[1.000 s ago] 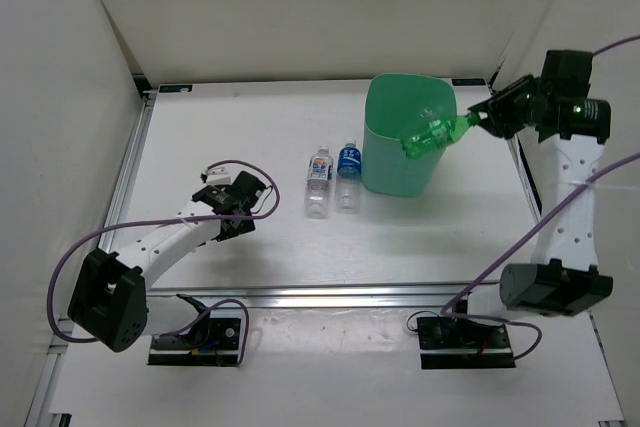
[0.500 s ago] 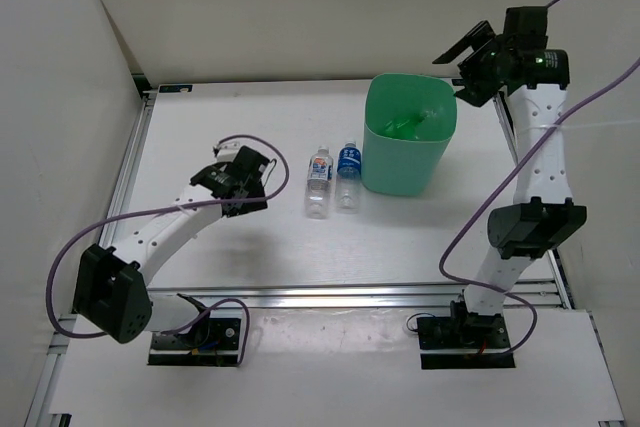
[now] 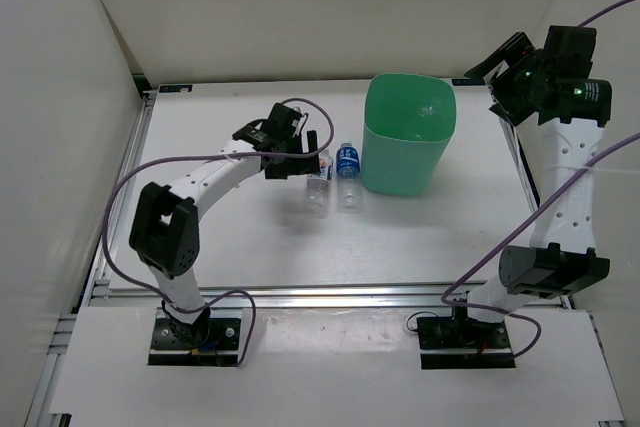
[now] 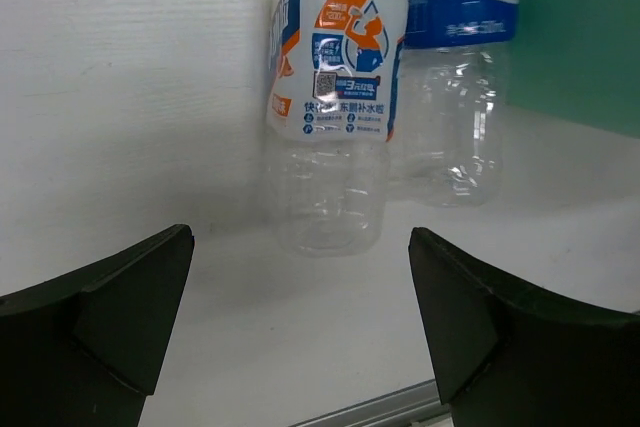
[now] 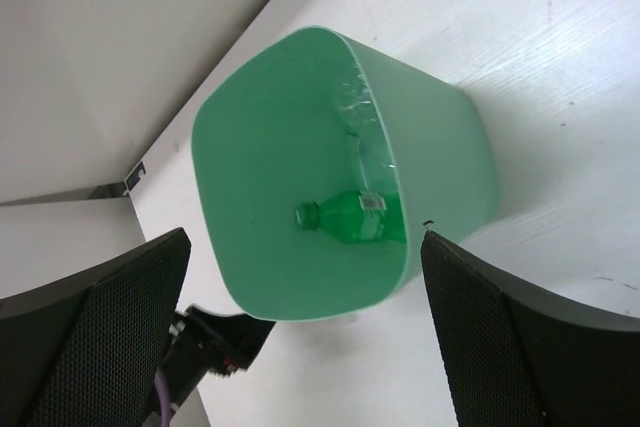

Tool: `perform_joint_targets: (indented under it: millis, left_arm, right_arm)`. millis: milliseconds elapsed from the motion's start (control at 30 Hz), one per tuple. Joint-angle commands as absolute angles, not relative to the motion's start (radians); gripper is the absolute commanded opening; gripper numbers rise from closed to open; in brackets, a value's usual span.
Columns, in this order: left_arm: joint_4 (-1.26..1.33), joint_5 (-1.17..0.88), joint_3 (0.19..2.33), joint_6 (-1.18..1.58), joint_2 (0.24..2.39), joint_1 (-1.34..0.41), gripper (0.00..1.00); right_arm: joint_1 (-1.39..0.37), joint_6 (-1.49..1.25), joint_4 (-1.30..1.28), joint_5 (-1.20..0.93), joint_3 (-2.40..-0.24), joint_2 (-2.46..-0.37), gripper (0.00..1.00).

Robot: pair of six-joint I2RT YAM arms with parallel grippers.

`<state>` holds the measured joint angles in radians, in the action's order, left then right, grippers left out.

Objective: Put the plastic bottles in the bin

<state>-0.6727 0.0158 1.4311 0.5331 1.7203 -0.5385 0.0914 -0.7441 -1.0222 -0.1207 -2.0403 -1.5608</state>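
Observation:
The mint-green bin (image 3: 396,169) stands at the back right of the table. Inside the bin (image 5: 250,237) lie a green bottle (image 5: 358,217) and a plain clear bottle (image 5: 362,122). My right gripper (image 3: 498,72) hangs open and empty, high above and to the right of the rim; the right gripper (image 5: 305,239) looks down into the bin. Two bottles lie side by side left of the bin: white-red label (image 4: 335,97) and blue label (image 4: 455,7). My left gripper (image 4: 300,287) is open, just short of the white-red bottle (image 3: 317,197), partly covering it from above.
White walls close in the table at the back and both sides. An aluminium rail (image 3: 330,295) runs along the front edge. The blue-label bottle (image 3: 347,175) lies close against the bin's left wall. Purple cables loop off both arms.
My right gripper opened and the green bottle dropped into the bin; the arm then drew back to the right. My left arm swung right and farther, up to the two bottles.

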Motion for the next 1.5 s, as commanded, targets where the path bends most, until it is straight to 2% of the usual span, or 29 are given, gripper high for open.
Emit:
perform_joint_targets:
  millis: [0, 333, 467, 733, 767, 800, 933, 967, 1167, 1200, 1300, 1433, 1467]
  left_arm:
    - [-0.647, -0.034, 1.492, 0.537, 1.778, -0.537, 1.0]
    - [-0.647, -0.009, 1.693, 0.48, 1.991, -0.56, 1.0]
    - [-0.647, -0.069, 1.741, 0.457, 2.074, -0.578, 1.0]
    - [-0.647, -0.097, 1.668, 0.445, 2.131, -0.588, 1.0]
    - [-0.647, -0.106, 1.658, 0.455, 2.131, -0.588, 0.99]
    - [-0.647, -0.12, 1.643, 0.456, 2.131, -0.588, 0.92]
    - [-0.647, -0.126, 1.602, 0.501, 2.103, -0.575, 0.81]
    - [-0.647, -0.111, 1.588, 0.529, 2.086, -0.562, 0.75]
    - [-0.647, 0.035, 1.522, 0.606, 1.893, -0.512, 0.71]
    - [-0.647, 0.067, 1.54, 0.618, 1.866, -0.502, 0.68]
    - [-0.647, 0.148, 1.655, 0.618, 1.787, -0.502, 0.68]
    - [-0.638, 0.112, 2.01, 0.528, 1.871, -0.543, 0.68]
    - [-0.638, 0.092, 2.202, 0.505, 1.946, -0.558, 0.68]
  right_arm:
    - [0.123, -0.684, -0.999, -0.155, -1.999, -1.522, 1.0]
    - [0.123, -0.684, -0.98, -0.206, -1.973, -1.509, 1.0]
    - [0.123, -0.684, -0.999, -0.216, -1.973, -1.519, 1.0]
    - [0.123, -0.684, -1.018, -0.225, -1.994, -1.528, 1.0]
    - [0.123, -0.684, -1.019, -0.225, -1.994, -1.528, 1.0]
    - [0.123, -0.684, -1.019, -0.225, -1.994, -1.537, 1.0]
    - [0.123, -0.684, -1.019, -0.235, -2.005, -1.559, 1.0]
    - [0.123, -0.684, -1.019, -0.244, -2.005, -1.559, 1.0]
    - [0.123, -0.684, -1.019, -0.244, -2.005, -1.578, 1.0]
    - [0.123, -0.684, -1.019, -0.244, -2.005, -1.578, 1.0]
    - [0.123, -0.684, -1.009, -0.244, -1.996, -1.578, 1.0]
    - [0.123, -0.695, -1.009, -0.255, -1.974, -1.578, 1.0]
    - [0.123, -0.695, -1.009, -0.264, -1.974, -1.578, 1.0]
